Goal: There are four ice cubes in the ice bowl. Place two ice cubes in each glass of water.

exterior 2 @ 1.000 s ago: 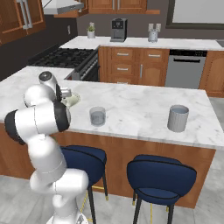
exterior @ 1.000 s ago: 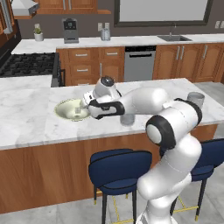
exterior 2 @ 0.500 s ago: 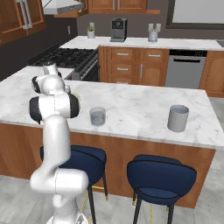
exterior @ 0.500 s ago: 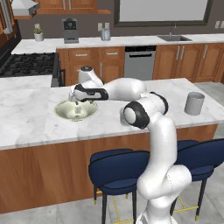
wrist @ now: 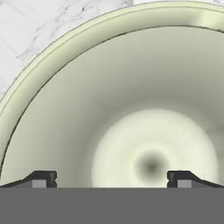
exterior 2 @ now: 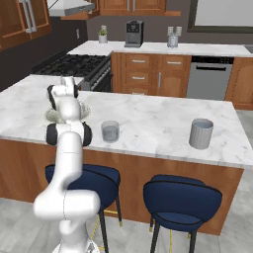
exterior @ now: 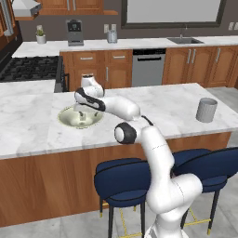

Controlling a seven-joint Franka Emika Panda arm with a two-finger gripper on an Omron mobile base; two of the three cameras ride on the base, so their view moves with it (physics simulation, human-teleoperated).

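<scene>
On the marble worktop [exterior: 42, 135], the ice bowl [exterior: 69, 122] sits farthest left, at about nine o'clock from the arm's elbow in the left base view. The hand [exterior: 82, 111] hangs over it, pointing down into the hollow, its fingers apart with nothing between them. In the hand view the two dark fingertips [wrist: 43, 178] stand wide, one at seven o'clock and one at five o'clock of the frame, and the bowl's cream-green inside [wrist: 113, 100] spreads above them, its pale rim [wrist: 57, 48] arcing from nine o'clock up to one o'clock. No ice cubes can be made out in the part of the bowl that view covers.

In the right base view the bowl [exterior 2: 52, 115] lies mostly behind the white arm, with one glass of water [exterior 2: 110, 131] at about three o'clock from it, well apart on the worktop. The second glass of water [exterior 2: 201, 133] stands farther right, near the worktop's right end; the left base view shows it too [exterior: 206, 110]. Two blue stools [exterior 2: 183, 197] stand below the worktop's front edge.
</scene>
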